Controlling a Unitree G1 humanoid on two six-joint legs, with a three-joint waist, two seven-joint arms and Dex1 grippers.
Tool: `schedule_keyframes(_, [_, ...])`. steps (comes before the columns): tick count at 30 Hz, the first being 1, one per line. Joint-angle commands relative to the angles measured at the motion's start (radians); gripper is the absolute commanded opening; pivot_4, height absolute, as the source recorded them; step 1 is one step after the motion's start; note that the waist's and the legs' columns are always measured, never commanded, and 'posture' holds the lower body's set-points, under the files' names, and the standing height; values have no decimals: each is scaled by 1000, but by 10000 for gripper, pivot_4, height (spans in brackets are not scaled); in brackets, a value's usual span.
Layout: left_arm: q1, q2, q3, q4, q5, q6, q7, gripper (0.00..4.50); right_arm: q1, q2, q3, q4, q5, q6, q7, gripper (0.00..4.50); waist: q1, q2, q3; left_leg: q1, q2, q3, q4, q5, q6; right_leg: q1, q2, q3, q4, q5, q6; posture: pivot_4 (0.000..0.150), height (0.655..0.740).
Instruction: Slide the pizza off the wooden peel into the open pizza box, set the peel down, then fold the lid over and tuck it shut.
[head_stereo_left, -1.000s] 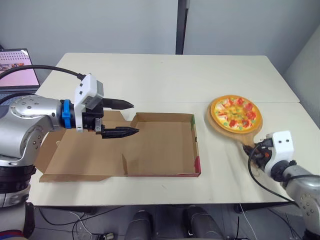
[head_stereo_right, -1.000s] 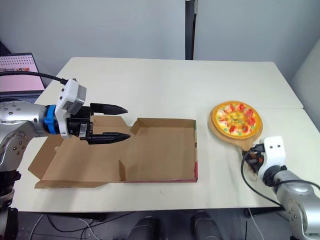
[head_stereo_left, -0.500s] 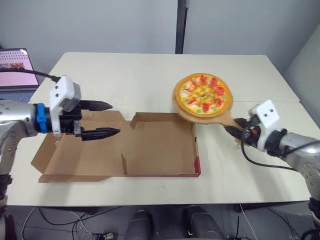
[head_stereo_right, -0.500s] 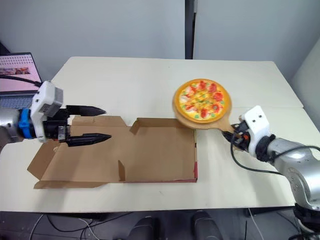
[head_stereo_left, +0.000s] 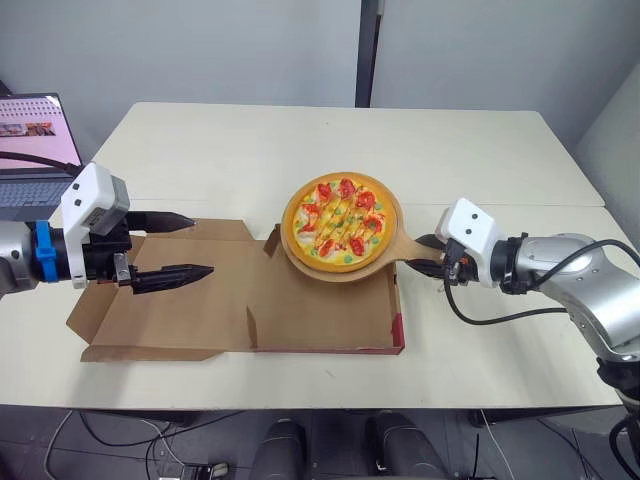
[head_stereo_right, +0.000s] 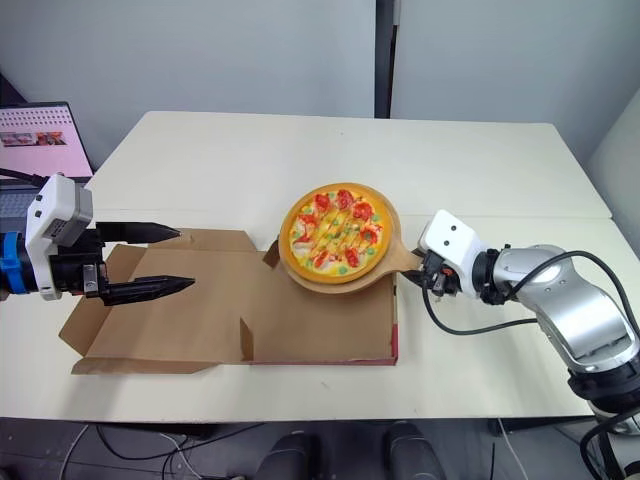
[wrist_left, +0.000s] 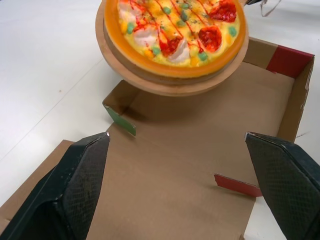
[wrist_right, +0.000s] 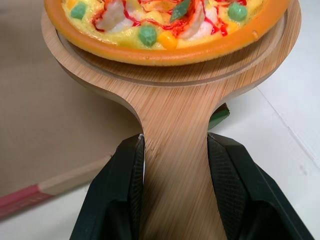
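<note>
Pizza (head_stereo_left: 340, 222) on peel (wrist_left: 150, 81) above box (head_stereo_left: 320, 305), handle (wrist_right: 175, 195) in right claw (wrist_right: 176, 139)

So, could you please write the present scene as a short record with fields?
pizza: round orange-crusted pizza, lying on the peel, not yet in the box
peel: round wooden peel, held over the far side of the box tray
box: brown cardboard pizza box, open, tray empty
lid: lid lies flat on the robot's left
right pincer: right pincer shut on the peel handle
left pincer: left pincer open, over the lid, holding nothing
</note>
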Motion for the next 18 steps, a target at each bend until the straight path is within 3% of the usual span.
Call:
schedule_keyframes(1, [2,20,45,-36,-16,6,4,45000,-56,-22,8,2,-93,-144,37,16247,0,0,0,0,0,0,0,0,0,0,0,0,0,0,0,1500,7400])
schedule_keyframes(18, [-51,10,-1,-60,-47,28,26,45000,-69,-22,-18,148,-276,-377,74,16247,0,0,0,0,0,0,0,0,0,0,0,0,1,3,-5,1500,7400])
